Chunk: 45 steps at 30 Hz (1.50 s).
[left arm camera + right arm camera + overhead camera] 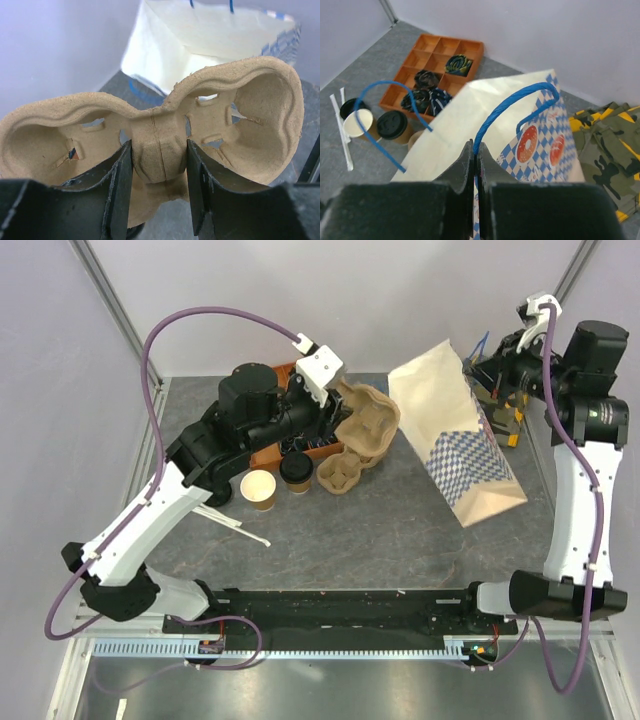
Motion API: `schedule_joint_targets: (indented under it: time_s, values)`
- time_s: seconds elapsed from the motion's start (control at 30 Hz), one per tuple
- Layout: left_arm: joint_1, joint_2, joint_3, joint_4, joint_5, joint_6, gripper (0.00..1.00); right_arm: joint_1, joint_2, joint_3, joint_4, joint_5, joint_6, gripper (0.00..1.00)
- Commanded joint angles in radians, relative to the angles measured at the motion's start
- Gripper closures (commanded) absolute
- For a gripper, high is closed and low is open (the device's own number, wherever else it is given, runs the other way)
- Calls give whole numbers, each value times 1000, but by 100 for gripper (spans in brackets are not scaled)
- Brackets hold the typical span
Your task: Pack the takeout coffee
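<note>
Left gripper (159,150) clamps the middle of a pulp cup carrier (240,115). Right gripper (476,155) pinches the paper bag's blue handle. Takeout coffee (296,472) stands on the grey table (380,530) just beside an orange tray (268,454), with pale walls (400,300) around.

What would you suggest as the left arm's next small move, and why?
Probably carry the pulp cup carrier a little rightward toward the paper bag. The left gripper is shut on the carrier's centre ridge and the carrier is empty, while the right gripper pinches the bag's blue handle. The takeout coffee stands lidded on the table, not yet loaded.
</note>
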Motion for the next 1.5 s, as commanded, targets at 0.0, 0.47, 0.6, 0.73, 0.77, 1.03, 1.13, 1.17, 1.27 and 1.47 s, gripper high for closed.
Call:
schedule_joint_targets:
  time_s: [0.0, 0.47, 0.6, 0.73, 0.77, 1.03, 1.13, 1.17, 1.27, 1.47]
  values:
    - [3, 52, 112, 74, 56, 70, 60, 0, -53, -38, -104, -87, -51, 100]
    - [-40, 165, 155, 96, 157, 102, 63, 0, -251, -155, -220, -288, -68, 100]
    - [-52, 176, 141, 110, 140, 173, 62, 0, -280, -179, -231, -378, -80, 100]
    - [-52, 175, 129, 111, 131, 268, 62, 0, -291, -239, -257, -412, -124, 100]
    - [-53, 172, 114, 111, 132, 312, 62, 0, -291, -247, -262, -430, -136, 100]
    - [-101, 156, 53, 68, 159, 486, 64, 2, -289, -331, -265, -461, -160, 100]
    - [-135, 188, 57, 30, 93, 417, 66, 2, -315, -354, -253, -418, -131, 100]
    - [-147, 205, 68, 16, 74, 336, 67, 2, -343, -368, -241, -406, -86, 100]
    - [-170, 234, 79, -71, 7, 170, 69, 2, -427, -449, -161, -343, 25, 100]
    - [-267, 262, 28, -96, -110, 18, 69, 2, -538, -586, -32, -234, 178, 100]
